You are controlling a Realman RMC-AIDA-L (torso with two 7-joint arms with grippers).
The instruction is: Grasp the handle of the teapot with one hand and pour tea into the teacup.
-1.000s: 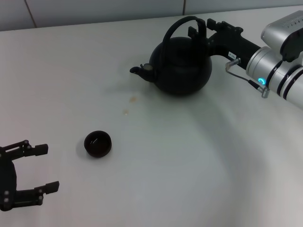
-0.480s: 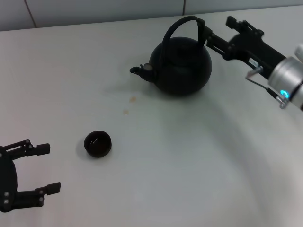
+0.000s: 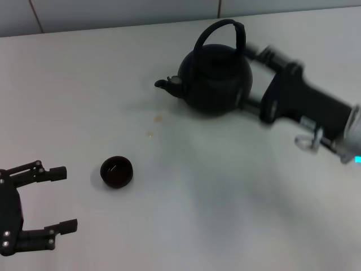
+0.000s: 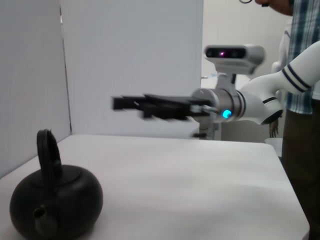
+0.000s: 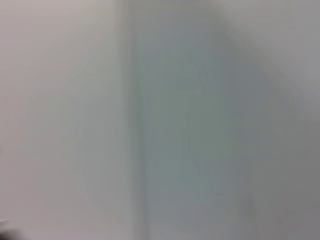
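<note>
Teapot (image 3: 217, 79) stands upright on the far part of the white worktop (image 3: 214, 214), toward the robot's right side, its spout (image 3: 164, 83) pointing across to the robot's left and its hoop handle (image 3: 220, 34) arching over the lid. The handle's plane seems to run roughly along the spout line, so the pot's long axis lies left to right across the worktop. Just beside the pot, on the side away from the spout, hangs the right tool (image 3: 255, 79), smeared with motion; one finger (image 3: 271, 55) lies close by the pot's shoulder, and the tool has nothing in its hold, though how wide the fingers stand I cannot tell. From the left wrist view the right arm (image 4: 250, 102) reaches out level, well above the pot. The handle lies up and to the left of that tool, and the right arm is by far the nearer of the two. The cup (image 3: 116, 171) sits well apart from the pot, nearer the robot and on the spout's side. The left tool (image 3: 53, 200) waits near the cup at the worktop's near edge, fingers spread wide and holding nothing.
</note>
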